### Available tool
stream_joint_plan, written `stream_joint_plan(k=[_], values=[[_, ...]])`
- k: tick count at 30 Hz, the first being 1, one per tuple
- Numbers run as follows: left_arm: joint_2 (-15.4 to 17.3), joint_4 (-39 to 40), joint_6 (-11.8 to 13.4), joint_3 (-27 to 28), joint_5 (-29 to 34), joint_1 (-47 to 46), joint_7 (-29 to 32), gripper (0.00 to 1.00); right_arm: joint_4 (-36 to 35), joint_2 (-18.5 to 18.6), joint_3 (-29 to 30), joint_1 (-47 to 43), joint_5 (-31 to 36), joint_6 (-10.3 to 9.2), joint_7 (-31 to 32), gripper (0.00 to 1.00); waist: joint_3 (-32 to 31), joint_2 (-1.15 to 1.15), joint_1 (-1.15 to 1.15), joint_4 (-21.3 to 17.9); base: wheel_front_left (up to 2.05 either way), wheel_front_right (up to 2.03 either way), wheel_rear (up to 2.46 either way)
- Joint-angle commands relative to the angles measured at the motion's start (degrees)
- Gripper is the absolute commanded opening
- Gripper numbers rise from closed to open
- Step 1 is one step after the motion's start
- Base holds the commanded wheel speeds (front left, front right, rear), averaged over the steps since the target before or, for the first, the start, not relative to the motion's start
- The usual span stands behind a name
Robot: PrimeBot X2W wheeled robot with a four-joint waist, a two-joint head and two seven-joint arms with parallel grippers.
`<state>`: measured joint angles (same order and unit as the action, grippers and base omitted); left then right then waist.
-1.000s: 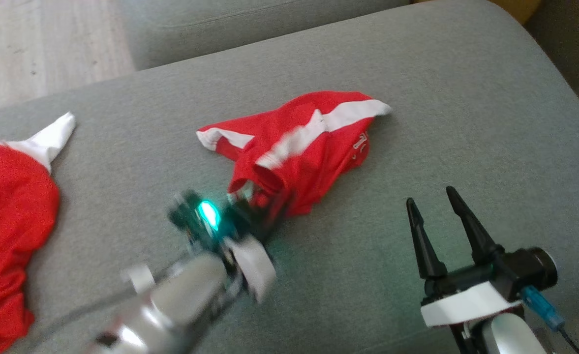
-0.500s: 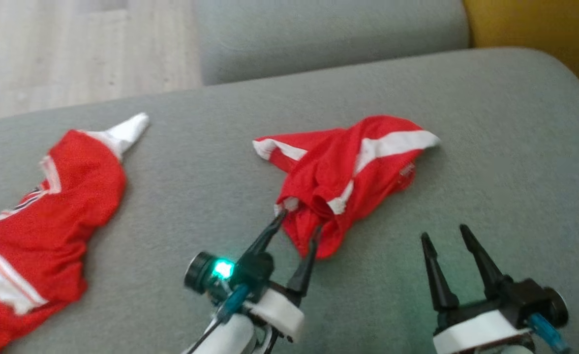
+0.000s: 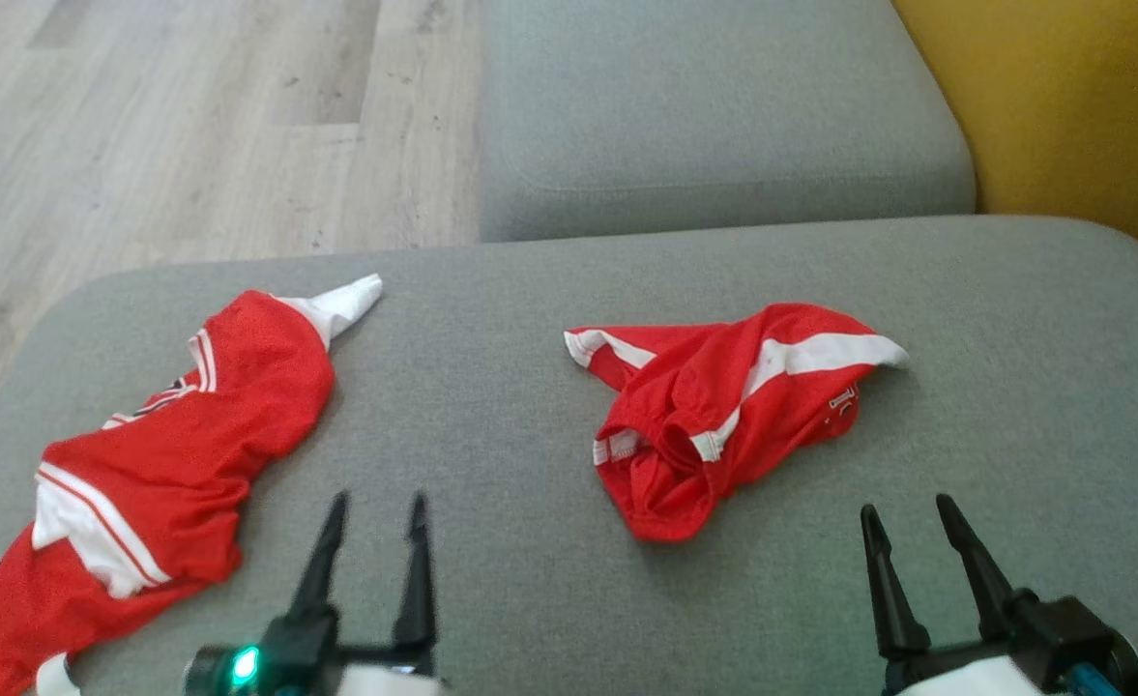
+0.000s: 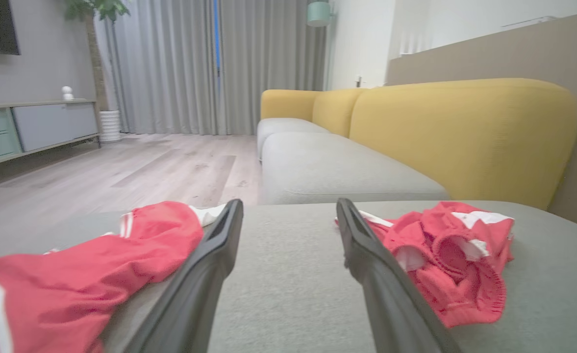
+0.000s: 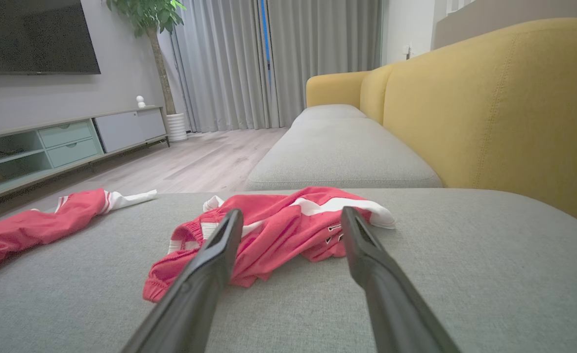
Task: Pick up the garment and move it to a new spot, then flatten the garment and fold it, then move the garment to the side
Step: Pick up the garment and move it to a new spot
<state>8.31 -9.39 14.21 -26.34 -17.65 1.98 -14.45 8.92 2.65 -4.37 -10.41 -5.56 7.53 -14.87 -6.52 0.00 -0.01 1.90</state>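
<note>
The left claw [image 3: 377, 505] sits low over the grey seat cushion [image 3: 530, 599]. Its two dark fingers are spread wide with nothing but bare cushion between them, so it has hold of nothing. The right claw [image 3: 905, 510] stands the same way, fingers well parted and empty, and both claws point towards the far edge of the cushion. The garment [image 3: 723, 416], a pair of red shorts with white stripes, lies crumpled on the cushion ahead of the claws and between them. It is ahead and to the right of the left claw, ahead and to the left of the right claw, and touches neither. Its gathered waistband faces back towards the claws, and one white-striped leg stretches rightward, its tip straight ahead of the right claw. In the left wrist view the shorts lie beyond the outer side of the right-hand finger. In the right wrist view they lie ahead across the gap between the fingers, bunched more towards the left-hand one. A red jersey [image 3: 172, 464] with white trim lies rumpled ahead and to the left of the left claw, well apart from the garment. Farther ahead of both claws is a second cushion [image 3: 723, 116], with a yellow backrest [image 3: 1062, 106] off to the right and a pale wooden floor [image 3: 191, 126] off to the left.
</note>
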Motion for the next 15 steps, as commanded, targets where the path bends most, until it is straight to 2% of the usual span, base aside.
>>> stream_joint_plan(k=[1,6,15], values=[[-0.2,2.7,0.5,3.6,0.9,-1.2,-0.5,1.00,-2.2,0.2,-1.0,1.7,-0.5,-0.04,-0.1,1.00,-0.7,0.00,0.01,0.5,0.00,0.00,0.00],[-1.4,4.7,-1.1,7.9,3.8,3.5,-0.5,1.00,-2.5,0.2,-1.0,0.4,-1.1,-0.04,-0.1,1.00,-1.4,0.00,0.01,1.3,0.00,0.00,0.00],[-3.5,5.2,-5.2,10.6,8.1,5.3,-0.5,1.00,-2.6,0.2,-0.3,-0.4,-1.6,-0.04,-0.1,1.00,-2.4,0.00,0.01,2.4,0.00,0.00,0.00]])
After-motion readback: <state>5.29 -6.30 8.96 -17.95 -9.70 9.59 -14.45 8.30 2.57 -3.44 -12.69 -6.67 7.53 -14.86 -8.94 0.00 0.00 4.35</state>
